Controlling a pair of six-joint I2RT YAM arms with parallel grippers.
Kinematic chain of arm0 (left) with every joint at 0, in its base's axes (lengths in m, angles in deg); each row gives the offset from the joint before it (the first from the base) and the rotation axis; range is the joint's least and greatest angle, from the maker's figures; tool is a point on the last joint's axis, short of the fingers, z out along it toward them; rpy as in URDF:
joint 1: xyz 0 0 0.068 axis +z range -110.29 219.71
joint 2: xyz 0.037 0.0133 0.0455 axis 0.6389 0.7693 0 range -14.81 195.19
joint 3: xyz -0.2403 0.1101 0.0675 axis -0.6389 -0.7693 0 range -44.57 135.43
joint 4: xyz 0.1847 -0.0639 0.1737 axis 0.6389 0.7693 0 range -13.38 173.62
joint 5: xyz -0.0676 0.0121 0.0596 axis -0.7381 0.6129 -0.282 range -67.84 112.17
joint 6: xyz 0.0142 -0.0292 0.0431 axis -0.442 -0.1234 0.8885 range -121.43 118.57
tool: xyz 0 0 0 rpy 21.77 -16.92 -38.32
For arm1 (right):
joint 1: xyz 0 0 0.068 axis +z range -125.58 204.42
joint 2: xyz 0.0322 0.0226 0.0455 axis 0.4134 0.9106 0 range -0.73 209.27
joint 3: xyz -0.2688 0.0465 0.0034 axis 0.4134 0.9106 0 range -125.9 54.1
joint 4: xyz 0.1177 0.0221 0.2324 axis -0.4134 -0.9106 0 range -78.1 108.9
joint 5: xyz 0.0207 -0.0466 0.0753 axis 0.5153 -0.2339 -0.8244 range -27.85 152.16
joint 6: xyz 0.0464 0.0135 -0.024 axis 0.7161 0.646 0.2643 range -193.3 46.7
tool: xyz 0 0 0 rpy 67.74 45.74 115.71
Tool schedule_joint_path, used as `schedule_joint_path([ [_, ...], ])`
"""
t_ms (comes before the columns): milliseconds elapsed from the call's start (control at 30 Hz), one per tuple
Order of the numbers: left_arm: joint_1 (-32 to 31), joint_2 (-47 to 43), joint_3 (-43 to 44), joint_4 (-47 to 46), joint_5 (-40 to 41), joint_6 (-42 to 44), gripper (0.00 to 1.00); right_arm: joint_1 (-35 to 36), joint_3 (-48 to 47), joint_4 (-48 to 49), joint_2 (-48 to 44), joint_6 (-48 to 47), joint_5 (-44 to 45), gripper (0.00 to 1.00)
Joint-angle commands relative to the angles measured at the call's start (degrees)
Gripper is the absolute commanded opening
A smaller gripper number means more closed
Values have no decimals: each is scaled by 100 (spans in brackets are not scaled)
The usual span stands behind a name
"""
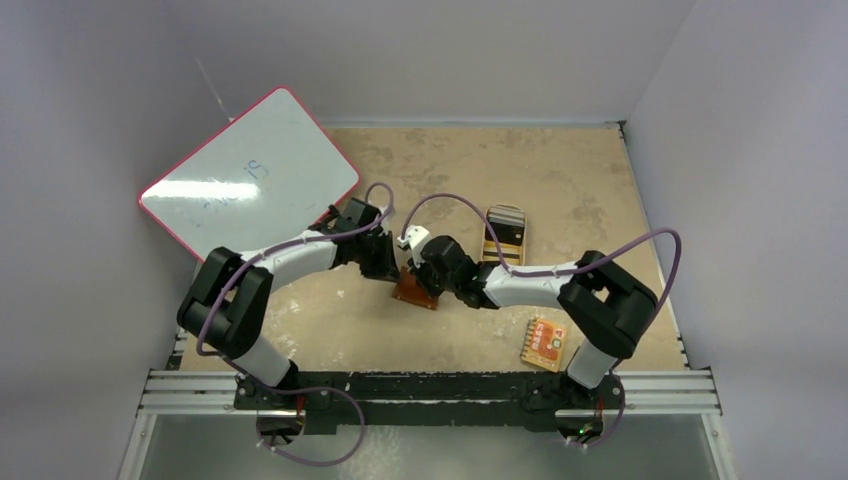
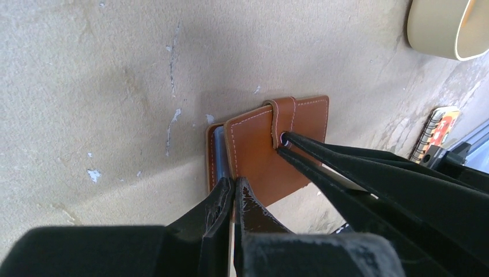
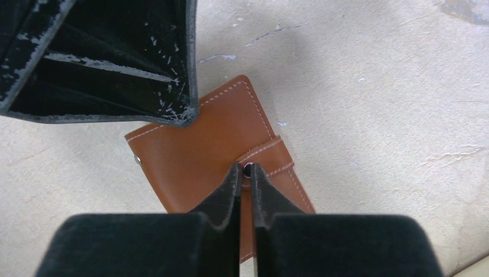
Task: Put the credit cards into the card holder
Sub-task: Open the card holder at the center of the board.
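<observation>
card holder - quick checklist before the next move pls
1. Card holder lying flat on the table: ok.
2. Right gripper closed on the snap tab: ok.
3. Left gripper shut at the holder's edge to steady it: ok; whether it pinches a leaf, cannot tell.
4. Snap undone: cannot tell, the fingertips hide it.
5. Holder open for loading: not ok, the tab lies across the closed cover.
6. Credit cards in hand: not ok, they lie beyond the right arm and neither gripper holds one.
</observation>
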Motion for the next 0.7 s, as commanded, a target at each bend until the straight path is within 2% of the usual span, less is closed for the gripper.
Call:
schedule_joint_path([
  [0, 80, -86, 223, 128, 24, 204, 0, -35, 96, -162, -31, 317, 505, 0],
  [233, 102, -72, 212, 159, 45, 234, 0, -127, 201, -242, -378, 766, 1177, 0],
  [333, 103, -54, 201, 177, 47, 227, 0, -246, 247, -165, -490, 974, 1042, 0],
  [433, 107, -54, 220, 148, 68, 166, 1, -244, 206, -47, -542, 1054, 508, 0],
  [567, 142, -187, 340, 170, 402, -103, 21, -250, 0, -220, -474, 1454, 292, 15],
  [667, 200, -490, 371, 320, 1090, -408, 32, -258, -77, -287, -386, 1644, 252, 25],
])
